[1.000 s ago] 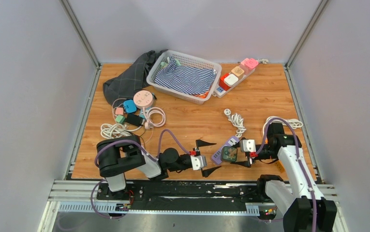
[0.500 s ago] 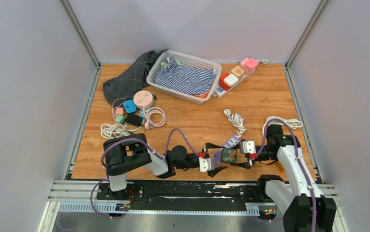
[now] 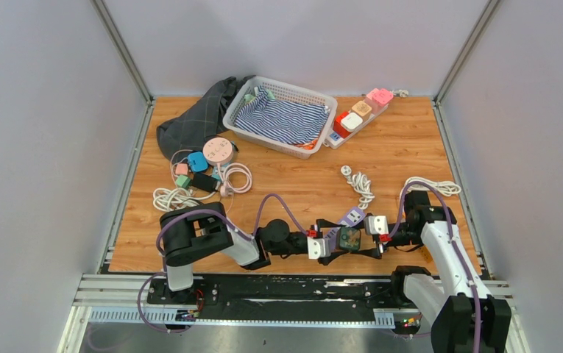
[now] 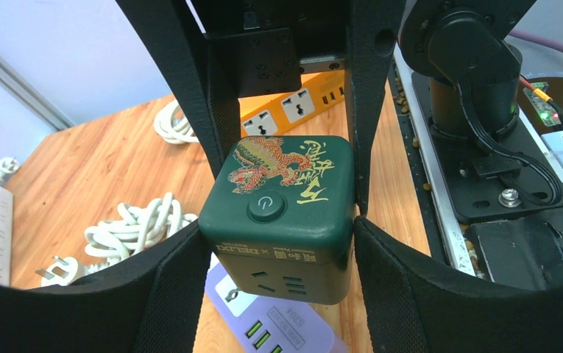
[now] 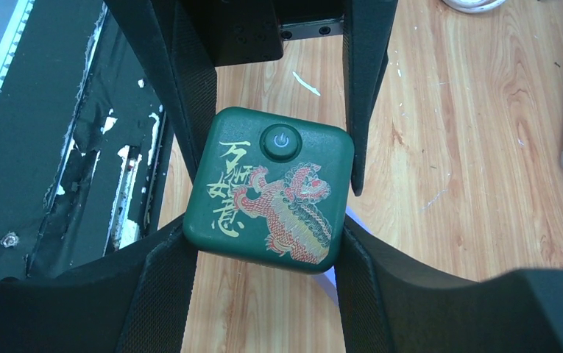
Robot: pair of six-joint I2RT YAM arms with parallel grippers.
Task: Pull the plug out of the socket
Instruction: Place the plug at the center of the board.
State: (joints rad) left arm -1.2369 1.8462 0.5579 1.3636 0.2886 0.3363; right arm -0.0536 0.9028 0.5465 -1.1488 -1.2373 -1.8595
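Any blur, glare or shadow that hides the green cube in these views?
Top external: even light, sharp, but the green cube is tiny between the jaws. Left wrist: cube sharp, slight sheen on top; near jaws dark and soft. Right wrist: dragon print crisp, no glare; near jaws out of focus.

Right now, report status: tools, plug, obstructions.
Left tool closing on green cube. Right tool clamped on it. Purple strip directly beneath, seating unclear. No obstruction seen.

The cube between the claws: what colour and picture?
Dark green cube, red-and-gold beast and gold characters; clearest in right wrist view.
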